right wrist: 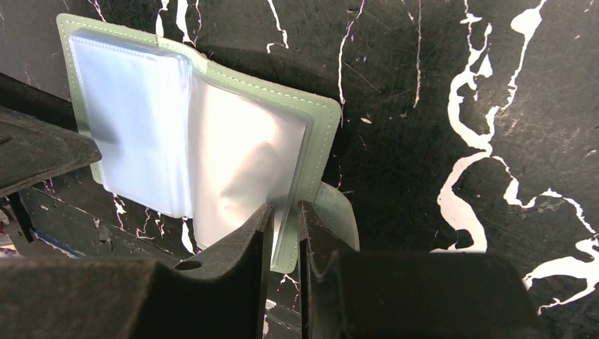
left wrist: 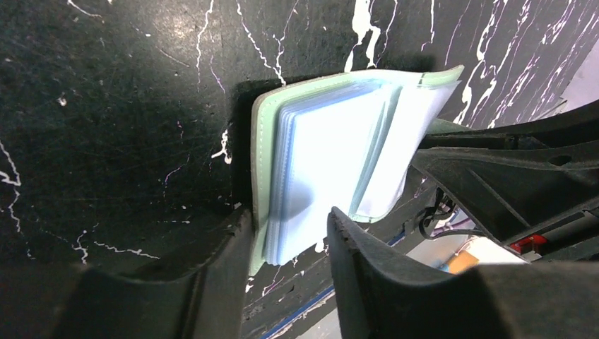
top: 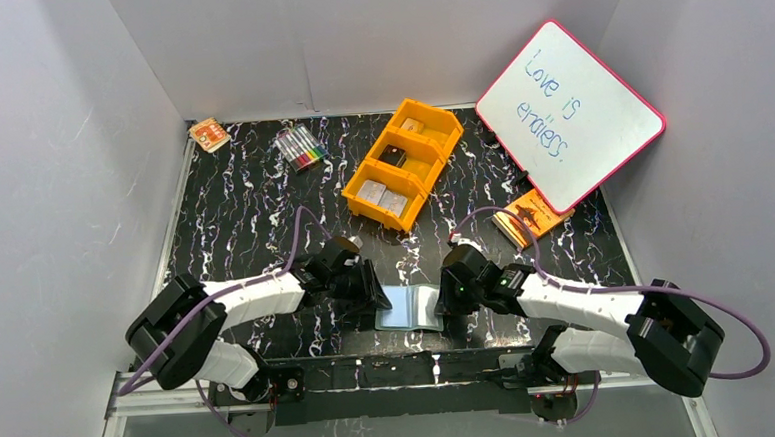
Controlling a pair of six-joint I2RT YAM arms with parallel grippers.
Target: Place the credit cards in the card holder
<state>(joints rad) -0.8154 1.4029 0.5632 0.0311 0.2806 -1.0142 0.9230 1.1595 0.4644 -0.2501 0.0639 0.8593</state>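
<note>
The card holder (top: 409,308) lies open on the black marbled table near the front edge, pale blue-grey clear pockets up. My left gripper (top: 371,293) is at its left side. In the left wrist view my left gripper (left wrist: 288,212) is open, its jaws astride the green cover and pocket stack (left wrist: 332,141). My right gripper (top: 450,296) is at its right side. In the right wrist view my right gripper (right wrist: 285,206) is shut on the green cover's edge (right wrist: 319,141). The credit cards (top: 382,196) lie in the near compartment of the orange tray (top: 354,193).
The orange tray also holds a small black item (top: 392,155) in its middle compartment. A pink-framed whiteboard (top: 570,114) leans at the back right, with an orange booklet (top: 532,216) below it. Markers (top: 300,146) and a small orange box (top: 209,135) lie at the back left.
</note>
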